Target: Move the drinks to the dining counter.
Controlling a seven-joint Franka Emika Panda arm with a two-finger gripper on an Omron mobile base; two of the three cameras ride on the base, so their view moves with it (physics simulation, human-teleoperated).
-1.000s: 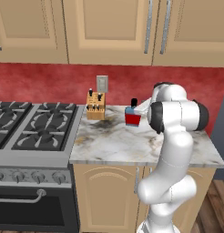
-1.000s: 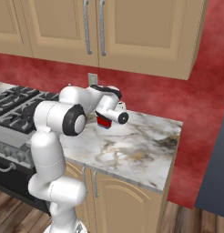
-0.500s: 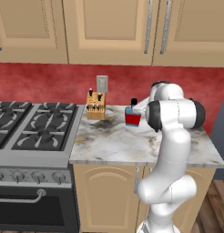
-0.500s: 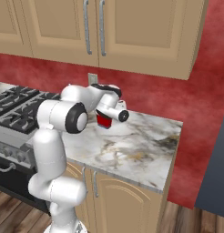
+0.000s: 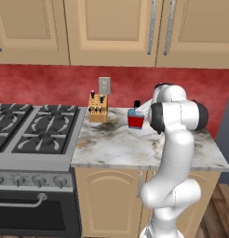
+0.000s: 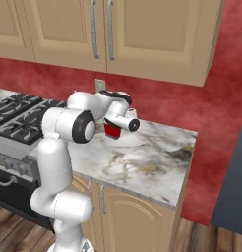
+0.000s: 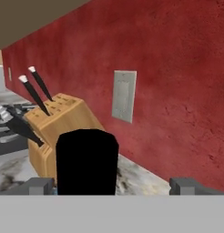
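A squat blue bottle [image 5: 135,119] with a red label and black cap stands on the marble worktop [image 5: 125,144] near the back wall, right of the knife block. In the right base view its red label [image 6: 111,131] shows below my white hand [image 6: 121,117]. In the hand view my gripper [image 7: 113,185] is open, with its fingertips [image 7: 39,185] on either side of the black cap [image 7: 86,161]. The cap sits closer to the left tip. Nothing is gripped. The dining counter is out of view.
A wooden knife block [image 5: 97,108] with black-handled knives stands left of the bottle, below a wall outlet [image 5: 104,85]. The gas stove [image 5: 32,130] adjoins the worktop on the left. The red backsplash [image 7: 177,91] is close behind, with cabinets overhead.
The hand has edged slightly toward the bottle. The jaws have stayed open and the bottle has not moved.
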